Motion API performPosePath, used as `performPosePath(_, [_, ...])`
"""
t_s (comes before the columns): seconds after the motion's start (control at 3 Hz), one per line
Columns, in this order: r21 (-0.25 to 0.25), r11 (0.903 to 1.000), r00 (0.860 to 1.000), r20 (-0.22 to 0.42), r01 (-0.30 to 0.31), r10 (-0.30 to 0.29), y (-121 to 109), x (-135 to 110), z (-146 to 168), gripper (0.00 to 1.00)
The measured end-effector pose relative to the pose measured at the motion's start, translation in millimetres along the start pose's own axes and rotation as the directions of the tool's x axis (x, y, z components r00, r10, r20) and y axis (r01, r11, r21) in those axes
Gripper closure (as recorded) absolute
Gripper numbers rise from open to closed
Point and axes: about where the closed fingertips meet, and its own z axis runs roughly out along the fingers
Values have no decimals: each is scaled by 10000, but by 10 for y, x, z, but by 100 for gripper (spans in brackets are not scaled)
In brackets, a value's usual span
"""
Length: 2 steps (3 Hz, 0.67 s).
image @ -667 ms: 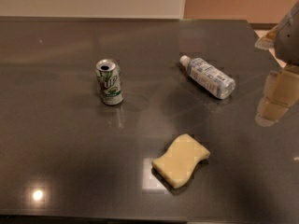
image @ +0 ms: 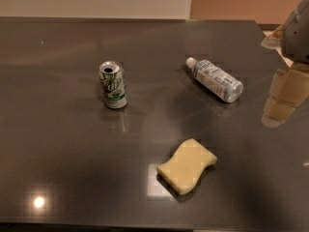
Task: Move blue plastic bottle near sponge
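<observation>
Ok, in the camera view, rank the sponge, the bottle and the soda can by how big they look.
1. sponge, though it lies nearest the camera.
2. blue plastic bottle, a little longer than the soda can.
3. soda can; close to the bottle, so unsure.
The gripper is at the right edge.

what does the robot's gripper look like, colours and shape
The gripper shows only partly, at the right edge of the camera view, beside the dark table. Its upper part is a pale grey, rounded housing, and below it are blocky tan pieces. No cables or markings can be made out on it.
</observation>
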Motion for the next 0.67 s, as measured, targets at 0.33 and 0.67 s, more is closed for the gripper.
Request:
performPosePath(0.33, [-101, 9997, 9998, -20, -211, 211, -155, -105, 38, 0])
performPosePath(0.67, [-110, 9984, 9984, -32, -559, 558, -371, -250, 115, 0])
